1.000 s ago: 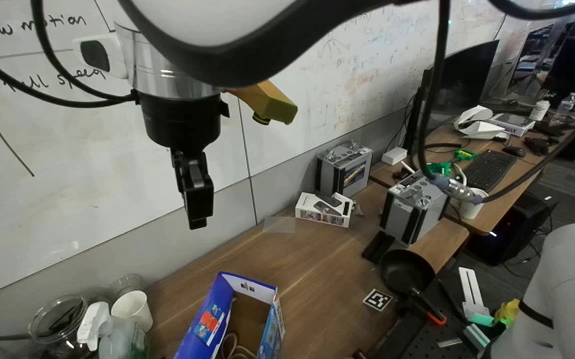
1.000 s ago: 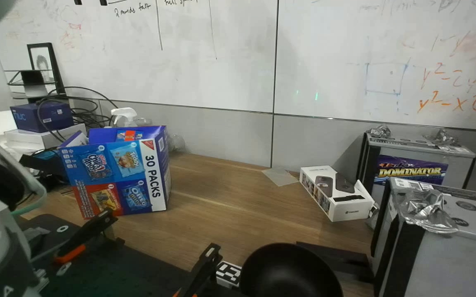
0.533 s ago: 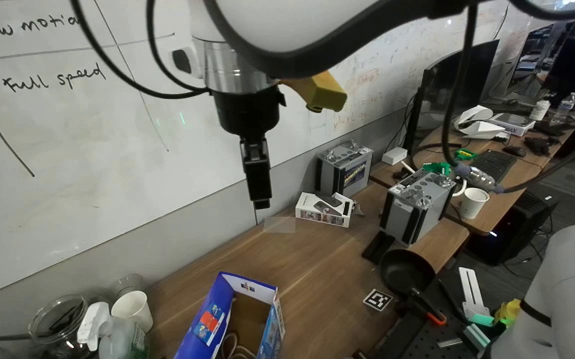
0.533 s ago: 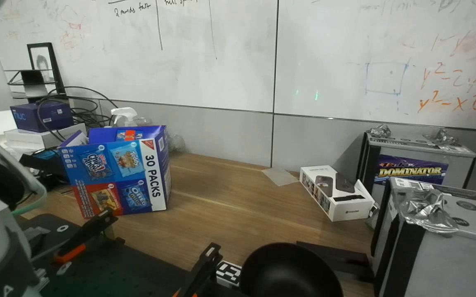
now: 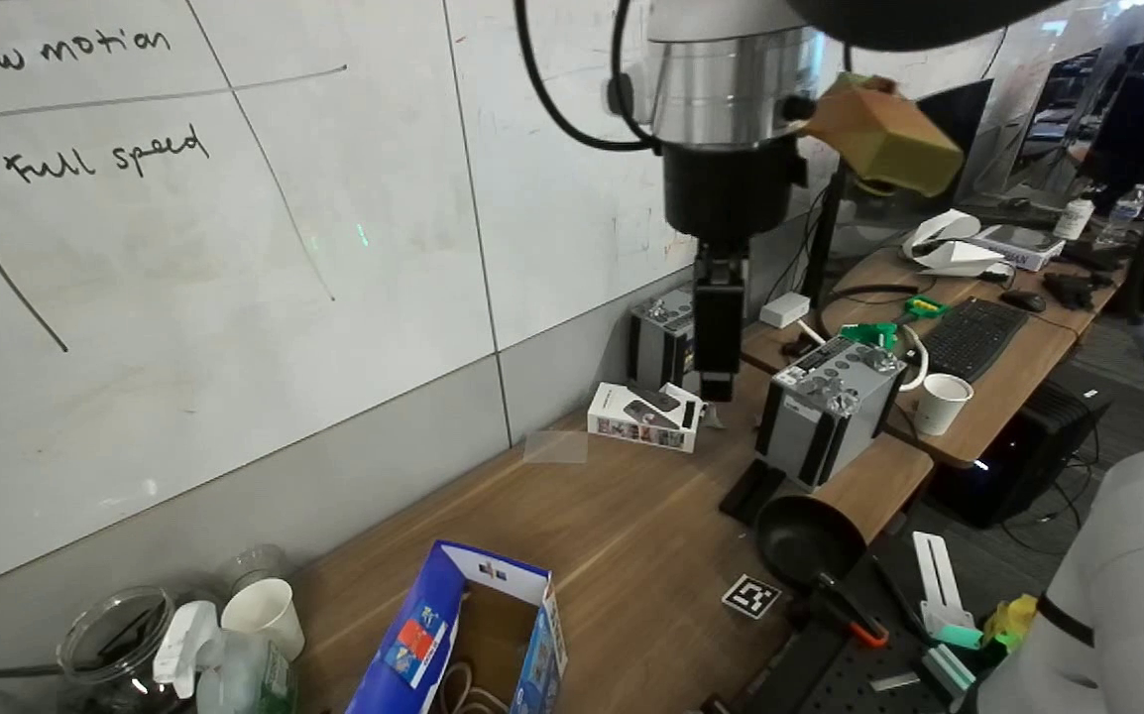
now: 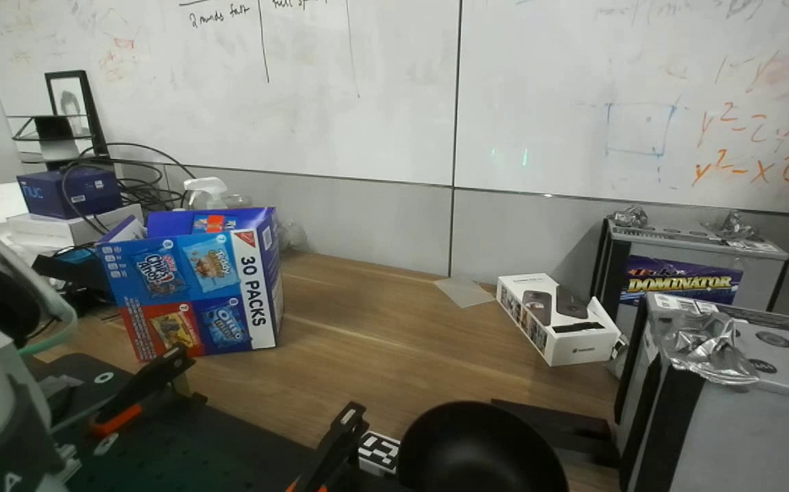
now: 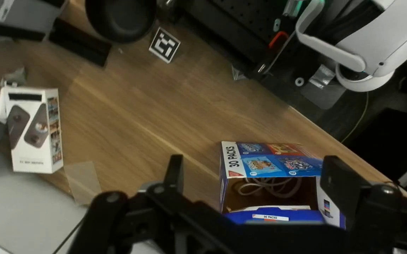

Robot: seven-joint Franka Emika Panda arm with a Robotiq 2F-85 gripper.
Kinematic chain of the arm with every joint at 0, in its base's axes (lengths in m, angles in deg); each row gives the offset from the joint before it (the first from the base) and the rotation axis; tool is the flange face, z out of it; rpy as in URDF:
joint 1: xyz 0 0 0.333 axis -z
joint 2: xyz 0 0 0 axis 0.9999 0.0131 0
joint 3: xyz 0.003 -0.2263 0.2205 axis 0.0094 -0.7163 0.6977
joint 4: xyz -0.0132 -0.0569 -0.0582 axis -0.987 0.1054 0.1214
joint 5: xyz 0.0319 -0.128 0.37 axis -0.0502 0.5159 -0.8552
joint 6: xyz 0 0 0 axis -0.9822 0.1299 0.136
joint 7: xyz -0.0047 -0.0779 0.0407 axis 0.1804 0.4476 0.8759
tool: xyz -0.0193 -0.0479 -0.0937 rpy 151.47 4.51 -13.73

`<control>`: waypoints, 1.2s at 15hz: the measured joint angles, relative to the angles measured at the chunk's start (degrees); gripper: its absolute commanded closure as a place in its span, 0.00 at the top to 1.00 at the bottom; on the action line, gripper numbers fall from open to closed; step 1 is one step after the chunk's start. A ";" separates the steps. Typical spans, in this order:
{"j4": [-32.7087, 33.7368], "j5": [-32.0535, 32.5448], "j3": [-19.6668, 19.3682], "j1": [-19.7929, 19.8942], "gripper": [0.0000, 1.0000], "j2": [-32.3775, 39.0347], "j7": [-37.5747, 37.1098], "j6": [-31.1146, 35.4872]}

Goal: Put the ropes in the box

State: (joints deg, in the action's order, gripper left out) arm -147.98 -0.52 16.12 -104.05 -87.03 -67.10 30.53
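The blue printed box (image 5: 418, 635) stands open-topped on the wooden table; it shows in both exterior views, with its printed side facing out in an exterior view (image 6: 193, 294). White ropes (image 5: 476, 693) lie in loose loops inside the box. The ropes (image 7: 286, 195) also show inside the box (image 7: 267, 165) in the wrist view. My gripper (image 5: 718, 382) hangs pointing down, high above the table, to the right of the box in that exterior view. In the wrist view my gripper (image 7: 253, 160) is open, its fingers wide apart with nothing between them. The ropes are hidden in the exterior view beside the robot base.
A white phone carton (image 5: 643, 416), grey devices (image 5: 827, 412) and a black pan (image 5: 810, 540) stand on the right part of the table. A spray bottle (image 5: 235, 659), paper cup (image 5: 267, 615) and clear jar (image 5: 116, 635) stand left of the box. The whiteboard wall (image 5: 235, 397) borders the back.
My arm and gripper have swung far to the right in an exterior view, away from the box's side and towards the grey devices. The box and ropes have not moved.
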 measured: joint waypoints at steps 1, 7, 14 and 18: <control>-0.96 -1.17 -0.36 0.28 1.00 -2.00 -2.11 -1.55; -5.93 -8.16 0.12 3.12 1.00 -9.48 -15.88 -2.67; -14.00 -8.75 1.03 8.08 1.00 -14.82 -21.87 6.36; -16.96 -7.15 1.50 8.61 1.00 -16.23 -21.87 8.58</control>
State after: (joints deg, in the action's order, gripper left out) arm -164.94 -7.67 17.63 -95.44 -103.26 -88.97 39.11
